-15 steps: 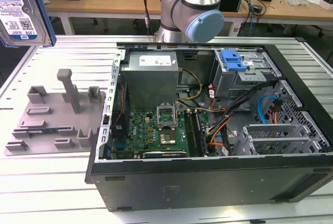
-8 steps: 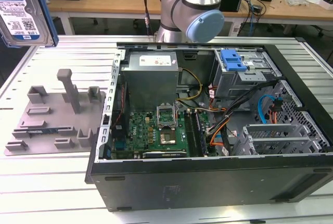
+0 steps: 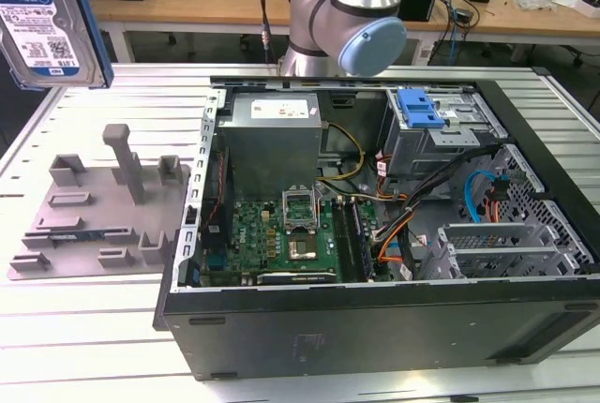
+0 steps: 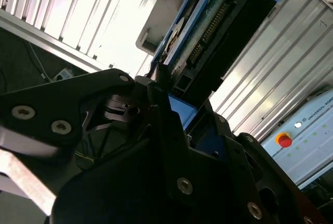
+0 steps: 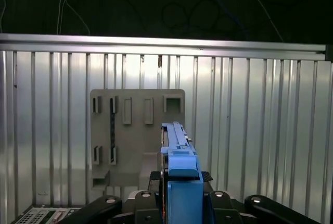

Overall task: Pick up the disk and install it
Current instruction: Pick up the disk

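The disk (image 3: 42,23), a silver-grey drive with a blue-and-white label and a blue frame, hangs in the air at the exterior view's upper left, above the table. In the first wrist view I see it edge-on as a blue-framed slab (image 5: 179,151), with my gripper (image 5: 182,195) shut on its sides. The second wrist view shows the disk's connector edge (image 4: 208,41) sticking out past the black gripper (image 4: 164,86). Far below the disk lies the grey fixture plate (image 5: 138,125).
The grey fixture plate (image 3: 94,206) with upright posts lies on the slatted table (image 3: 84,328) at the exterior view's left. At the right is the open computer case (image 3: 375,319) with a grey power supply box (image 3: 272,141), motherboard (image 3: 281,244), cables and a drive bay with a blue clip (image 3: 419,108).
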